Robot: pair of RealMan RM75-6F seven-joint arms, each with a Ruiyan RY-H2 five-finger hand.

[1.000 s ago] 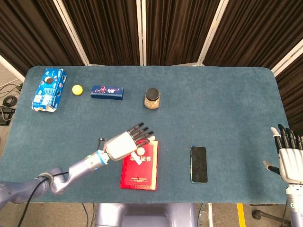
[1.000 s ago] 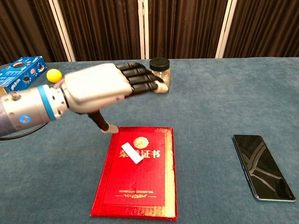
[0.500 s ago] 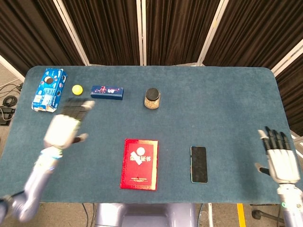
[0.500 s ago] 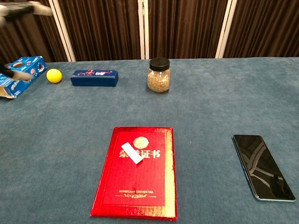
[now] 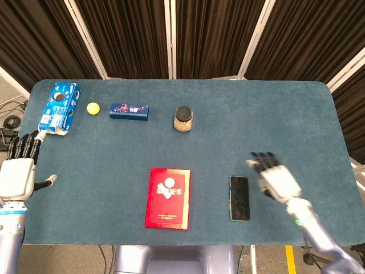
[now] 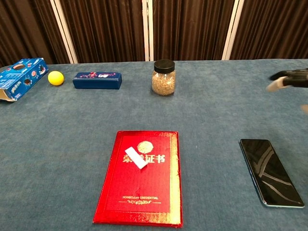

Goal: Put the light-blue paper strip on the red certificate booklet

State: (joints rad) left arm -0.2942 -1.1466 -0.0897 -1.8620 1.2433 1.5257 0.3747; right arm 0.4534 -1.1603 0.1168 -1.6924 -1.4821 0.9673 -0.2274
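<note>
At the near left edge of the table, the left hand (image 5: 16, 176) hangs with fingers straight and apart, holding nothing, well clear of the work. In the middle, near the front, the paper strip (image 6: 135, 158) lies slantwise on the upper part of the red certificate booklet (image 6: 142, 192), so the placing looks done. Right of the phone (image 5: 239, 197), the right hand (image 5: 272, 177) sweeps along with fingers half bent, empty.

Light-blue paper strip (image 6: 135, 157) lying on red certificate booklet (image 6: 142, 177), black phone (image 6: 270, 172) well right, right hand (image 6: 289, 78) at edge
</note>
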